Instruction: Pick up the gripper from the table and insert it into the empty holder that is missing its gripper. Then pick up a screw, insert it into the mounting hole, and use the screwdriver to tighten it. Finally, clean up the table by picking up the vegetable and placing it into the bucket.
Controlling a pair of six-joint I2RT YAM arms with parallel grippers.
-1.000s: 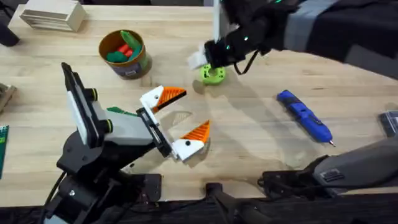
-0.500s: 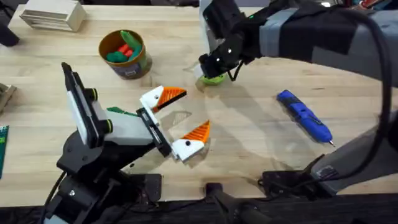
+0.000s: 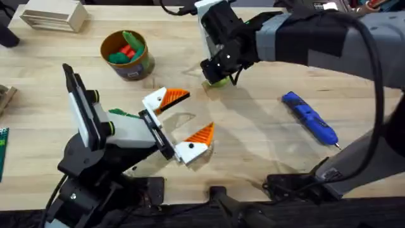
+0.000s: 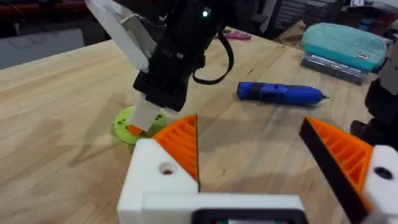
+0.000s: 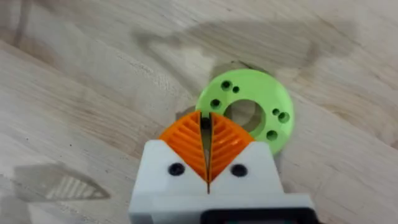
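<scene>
Seen from overhead, the blue pen-shaped power screwdriver (image 3: 309, 118) lies flat on the pale wooden tabletop (image 3: 253, 152) toward my right side, its long axis running diagonally and its thin metal bit at the end nearer the arm bases. In the left wrist view the screwdriver (image 4: 278, 92) lies beyond my left fingers. My left gripper (image 3: 188, 116) is raised well above the middle of the tabletop with its white, orange-padded fingers (image 3: 173, 96) spread wide and grasping nothing. My right gripper (image 5: 208, 152) reaches across to the far middle and hangs tip-down over a flat bright green plastic ring (image 5: 252, 112); its two orange ribbed pads (image 5: 186, 140) are pressed together with nothing visible between them. The small round bucket with yellow-orange rim and brownish-green side (image 3: 127, 56) stands at the far left, well apart from both grippers, and holds red and green toy pieces (image 3: 124, 49). A light wooden slatted block (image 3: 53, 15) rests in the far left corner. A teal zip pouch (image 4: 343, 43) lies at the tabletop's edge in the left wrist view.
</scene>
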